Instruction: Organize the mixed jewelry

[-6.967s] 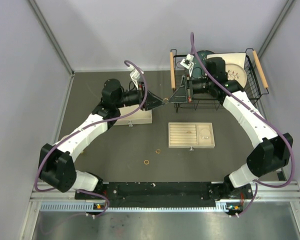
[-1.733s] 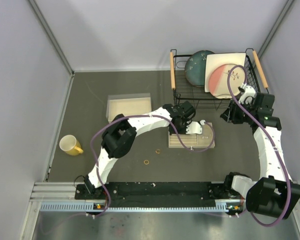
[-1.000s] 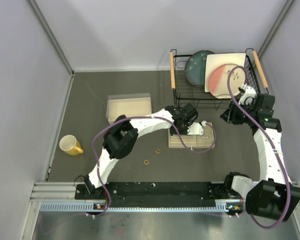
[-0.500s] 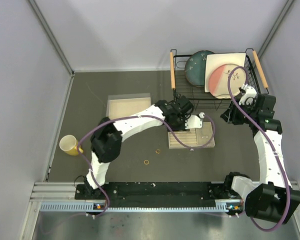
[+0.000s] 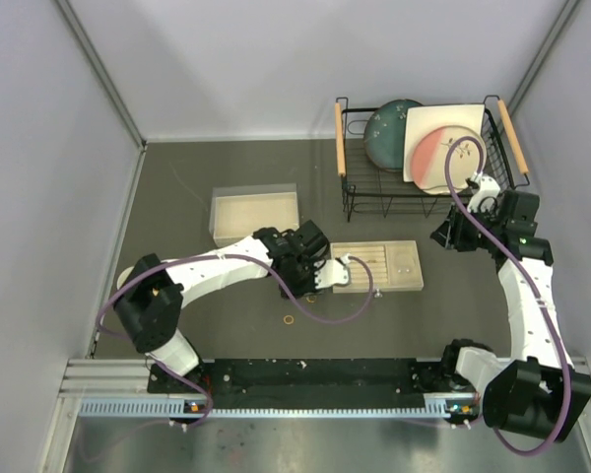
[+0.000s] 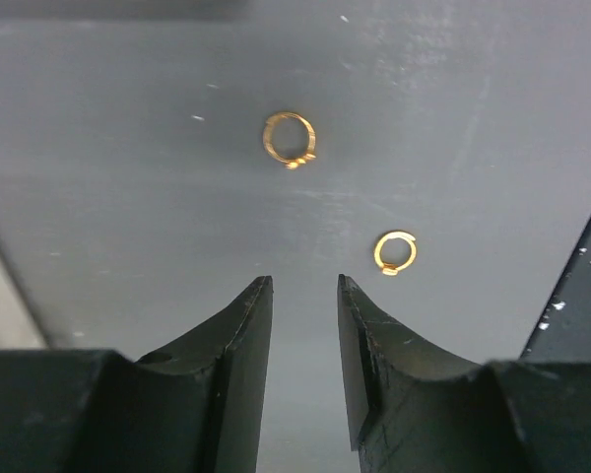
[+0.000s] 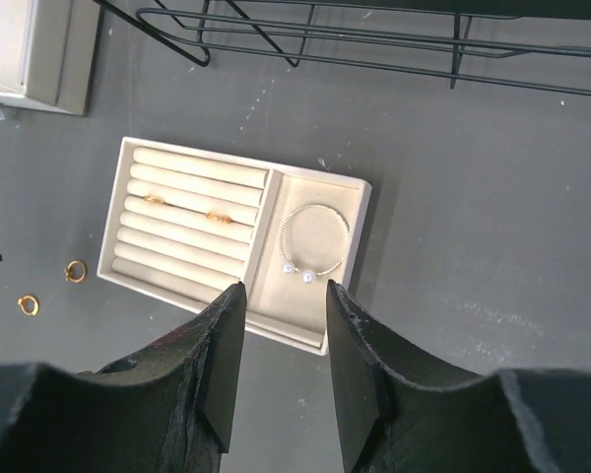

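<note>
The left end effector [image 6: 305, 286] hangs just off the left end of the tray [image 7: 320, 179], its jaws part open with a narrow gap and nothing between them. Straight ahead of that gap a loose gold ring [image 6: 290, 139] lies flat on the table [image 6: 128, 197], and a second loose ring [image 6: 395, 252] lies nearer but off to the right in the wrist view. Both sit off the tray's left end, toward its near corner, well apart from the right end effector [image 7: 284, 288], which hovers high off to the right of the tray, part open and empty, so the left arm is plainly the nearer. Being round, the rings give no long axis to square up to. Inside the tray two slotted rings [image 7: 156, 199] and the bracelet [image 7: 313, 239] are stowed. Half a second earlier the left end effector was over the tray; it has since drawn back off the left end
</note>
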{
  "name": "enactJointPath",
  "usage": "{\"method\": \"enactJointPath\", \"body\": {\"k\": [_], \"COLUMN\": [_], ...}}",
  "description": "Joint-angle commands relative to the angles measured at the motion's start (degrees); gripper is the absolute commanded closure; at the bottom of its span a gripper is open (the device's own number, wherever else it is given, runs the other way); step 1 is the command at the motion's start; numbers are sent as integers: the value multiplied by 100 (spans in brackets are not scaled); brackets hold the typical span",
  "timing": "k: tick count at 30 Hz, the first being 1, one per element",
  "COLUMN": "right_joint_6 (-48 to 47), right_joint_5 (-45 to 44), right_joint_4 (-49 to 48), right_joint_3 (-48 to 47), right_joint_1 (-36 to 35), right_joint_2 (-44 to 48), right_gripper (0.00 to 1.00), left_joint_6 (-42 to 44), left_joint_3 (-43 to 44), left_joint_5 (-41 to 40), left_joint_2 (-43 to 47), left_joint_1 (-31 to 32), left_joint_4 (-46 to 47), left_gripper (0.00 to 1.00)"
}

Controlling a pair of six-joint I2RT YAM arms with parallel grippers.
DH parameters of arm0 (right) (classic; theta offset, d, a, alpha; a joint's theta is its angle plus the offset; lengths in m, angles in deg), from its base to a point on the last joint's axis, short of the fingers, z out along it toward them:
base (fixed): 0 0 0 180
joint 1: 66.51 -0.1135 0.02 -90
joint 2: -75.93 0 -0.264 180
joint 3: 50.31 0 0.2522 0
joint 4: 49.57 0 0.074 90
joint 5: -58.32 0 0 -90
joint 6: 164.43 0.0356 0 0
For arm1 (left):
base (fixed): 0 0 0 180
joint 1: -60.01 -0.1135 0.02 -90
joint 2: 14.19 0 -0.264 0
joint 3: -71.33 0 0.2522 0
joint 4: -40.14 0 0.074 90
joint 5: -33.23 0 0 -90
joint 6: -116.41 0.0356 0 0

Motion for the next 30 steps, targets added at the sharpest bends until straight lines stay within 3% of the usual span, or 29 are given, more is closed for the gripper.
{"method": "enactJointPath", "body": {"k": [1, 7, 18, 30], "right_joint_6": [-124, -177, -230, -239], "right_joint_5": [260, 322, 313, 269], "right_joint_4": [-88, -52, -35, -26], "right_joint_3": [0, 36, 62, 71], "right_joint_1": [70, 69, 69, 69], "right_joint_2": [-1, -54, -89, -124], "right_gripper": [61, 61, 61, 61], "left_joint_6": [-350, -692, -1940, -2257], "left_joint_3": [-381, -418, 241, 382], "left_joint_5": [468, 469, 293, 21], "left_joint_2": [227, -97, -916, -1179], "left_joint_1": [-31, -39, -75, -145], "left_joint_4": [593, 1068, 1095, 1042], "left_gripper": [62, 61, 59, 59]}}
